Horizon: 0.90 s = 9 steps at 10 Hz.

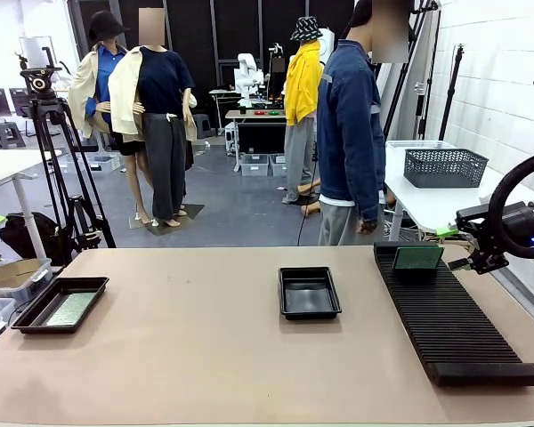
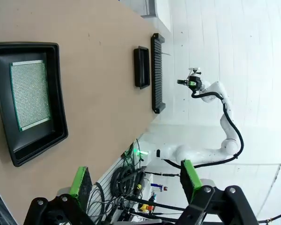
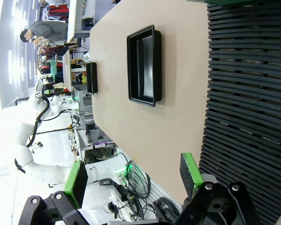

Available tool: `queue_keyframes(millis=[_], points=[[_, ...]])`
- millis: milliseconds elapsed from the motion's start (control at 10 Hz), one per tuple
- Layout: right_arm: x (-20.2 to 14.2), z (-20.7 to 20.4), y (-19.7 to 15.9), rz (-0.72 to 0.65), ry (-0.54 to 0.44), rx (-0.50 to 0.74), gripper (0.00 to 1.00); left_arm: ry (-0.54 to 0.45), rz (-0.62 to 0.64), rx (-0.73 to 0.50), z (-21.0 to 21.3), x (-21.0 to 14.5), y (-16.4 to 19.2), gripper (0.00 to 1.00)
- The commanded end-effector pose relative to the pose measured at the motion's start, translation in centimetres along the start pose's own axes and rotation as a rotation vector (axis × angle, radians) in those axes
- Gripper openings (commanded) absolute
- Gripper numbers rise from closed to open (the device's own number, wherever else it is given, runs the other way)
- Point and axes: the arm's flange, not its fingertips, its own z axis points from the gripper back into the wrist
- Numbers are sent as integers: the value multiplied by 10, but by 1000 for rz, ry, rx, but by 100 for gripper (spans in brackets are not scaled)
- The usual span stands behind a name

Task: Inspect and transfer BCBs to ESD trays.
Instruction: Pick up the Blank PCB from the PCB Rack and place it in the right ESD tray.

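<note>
One BCB [image 1: 71,309] lies flat in the left ESD tray [image 1: 28,318]. In the left wrist view that BCB [image 2: 30,93] and its tray [image 2: 0,93] lie well beyond my open left gripper [image 2: 135,178], which hovers high and holds nothing. The middle ESD tray [image 1: 309,294] is bare. Another BCB [image 1: 417,258] stands upright at the far end of the black ribbed rack [image 1: 454,329]. My right gripper [image 1: 456,249] hangs just right of that board, open and apart from it. In the right wrist view the right gripper [image 3: 133,178] is open above the rack [image 3: 248,93], with the bare tray [image 3: 144,65] beyond.
A person [image 1: 350,133] stands at the table's far side, behind the rack's far end. A dark mesh basket [image 1: 445,166] sits on a white side table at the back right. Bare tabletop [image 1: 187,338] spreads between the two trays.
</note>
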Motion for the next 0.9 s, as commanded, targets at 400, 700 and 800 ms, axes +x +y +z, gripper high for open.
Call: queue_keyframes(millis=[400,700,800], points=[[2,0,2,-16,4,-4,100,6,7,-37,1,1,9,100],[2,0,2,-16,4,-4,100,6,7,-37,1,1,9,100],[2,0,2,-16,4,-4,100,6,7,-37,1,1,9,100]])
